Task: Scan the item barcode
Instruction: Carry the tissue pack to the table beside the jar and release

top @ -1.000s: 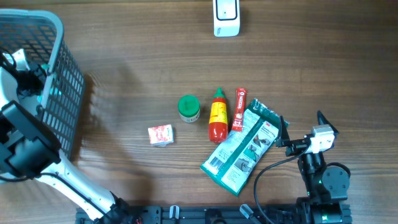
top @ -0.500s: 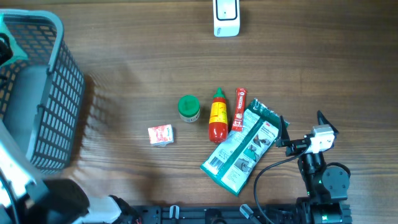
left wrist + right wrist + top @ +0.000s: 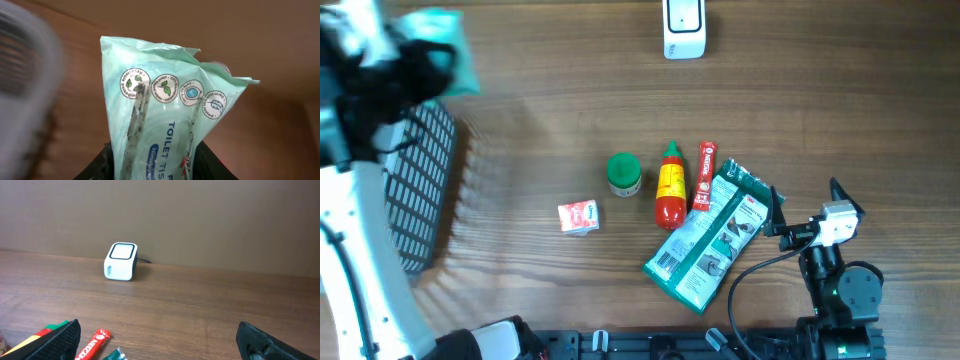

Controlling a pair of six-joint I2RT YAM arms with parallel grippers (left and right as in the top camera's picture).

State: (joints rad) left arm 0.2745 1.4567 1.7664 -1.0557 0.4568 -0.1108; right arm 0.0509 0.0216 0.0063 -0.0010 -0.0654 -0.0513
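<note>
We see left gripper (image 3: 159,167) pinching mint-green tissue pack (image 3: 167,100), held aloft well left of scanner (image 3: 683,28). We see right gripper (image 3: 162,342) jaws spread wide, holding nothing, facing scanner from well apart.

The jar (image 3: 623,173) lies left of the bottle (image 3: 669,184), scanner (image 3: 683,28) behind, basket (image 3: 425,180) at far left.

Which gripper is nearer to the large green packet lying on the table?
Right. The right gripper sits just right of the green packet; the left gripper is far off by the basket, holding a tissue pack.
</note>
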